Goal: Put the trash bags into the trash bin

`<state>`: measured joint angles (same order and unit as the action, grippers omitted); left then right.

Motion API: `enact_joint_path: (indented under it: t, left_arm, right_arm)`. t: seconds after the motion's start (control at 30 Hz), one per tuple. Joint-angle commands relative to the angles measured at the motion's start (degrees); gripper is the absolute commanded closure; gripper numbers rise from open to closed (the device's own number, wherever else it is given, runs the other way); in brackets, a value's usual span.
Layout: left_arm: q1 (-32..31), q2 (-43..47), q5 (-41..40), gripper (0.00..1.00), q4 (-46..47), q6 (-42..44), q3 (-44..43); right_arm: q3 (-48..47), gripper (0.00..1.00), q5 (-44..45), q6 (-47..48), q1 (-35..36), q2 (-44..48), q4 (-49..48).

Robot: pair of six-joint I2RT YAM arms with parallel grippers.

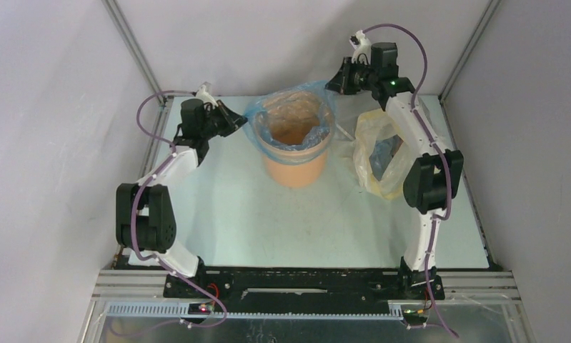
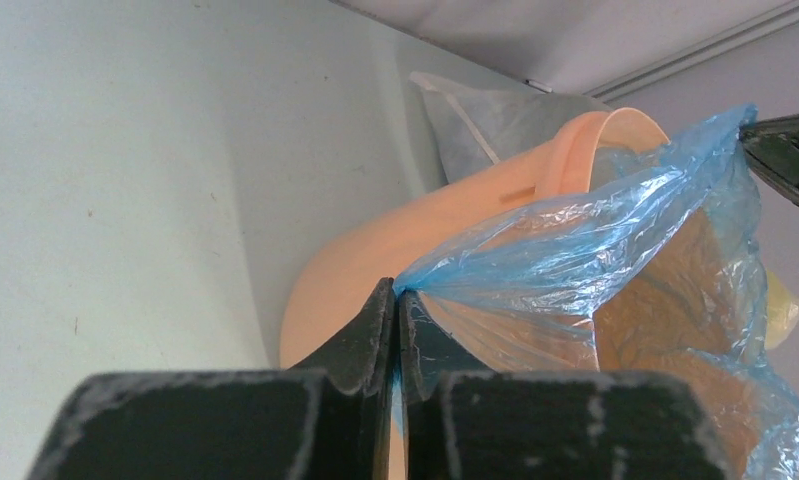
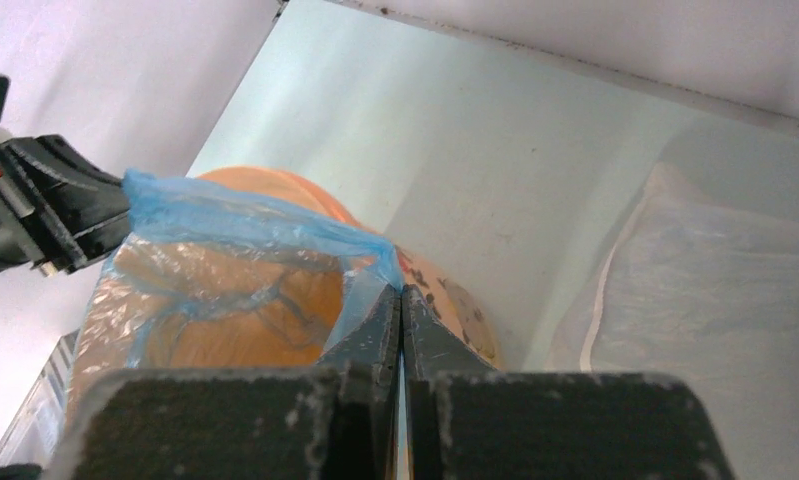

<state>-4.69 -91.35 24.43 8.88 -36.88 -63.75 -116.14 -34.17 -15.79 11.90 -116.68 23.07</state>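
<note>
The orange-tan trash bin (image 1: pixel 296 168) stands upright at the back middle of the table. A light-blue trash bag (image 1: pixel 318 136) hangs inside it, its mouth stretched wide over the rim. My left gripper (image 1: pixel 238 121) is shut on the bag's left edge. My right gripper (image 1: pixel 332 82) is shut on its back-right edge. In the left wrist view the blue film (image 2: pixel 575 240) runs taut from my closed fingertips (image 2: pixel 396 292) across the bin (image 2: pixel 375 260). In the right wrist view the film (image 3: pixel 245 225) stretches from my closed fingertips (image 3: pixel 399 293) to the other gripper (image 3: pixel 65 210).
A larger yellowish-clear plastic bag (image 1: pixel 379 150) lies right of the bin, under my right arm; another, greyish-clear one shows in the right wrist view (image 3: pixel 705 290). Grey walls and aluminium frame posts stand close behind both grippers.
</note>
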Motion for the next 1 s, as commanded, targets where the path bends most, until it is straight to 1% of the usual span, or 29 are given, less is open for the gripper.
enact_joint_path:
  t: [0.0,0.2,0.4,0.53,0.77,0.97]
  left_arm:
    - [0.29,-1.21,1.51,0.94,1.86,1.29,-2.69]
    - [0.29,-2.95,2.42,0.94,1.92,1.16,-3.60]
    - [0.27,-5.15,3.48,0.94,0.76,1.30,-5.42]
    - [0.28,-5.86,2.60,0.94,-1.65,2.85,-5.88]
    - [0.27,-7.04,3.95,0.91,-1.85,2.78,-7.18]
    - [0.29,-8.33,6.22,0.86,-1.79,1.90,-10.42]
  right_arm:
    - [-4.74,1.00,2.65,-1.72,-0.21,-3.73,-3.60]
    - [-9.07,1.00,3.42,-2.21,-0.04,-8.54,-1.54]
    - [-9.31,1.00,4.19,-1.79,0.14,-10.42,-0.14]
    - [-8.17,1.00,5.52,-0.56,0.67,-10.37,0.94]
    - [-5.85,1.00,5.68,0.70,2.05,-10.03,1.40]
    - [-0.88,1.00,4.59,1.48,2.97,-7.53,0.32]
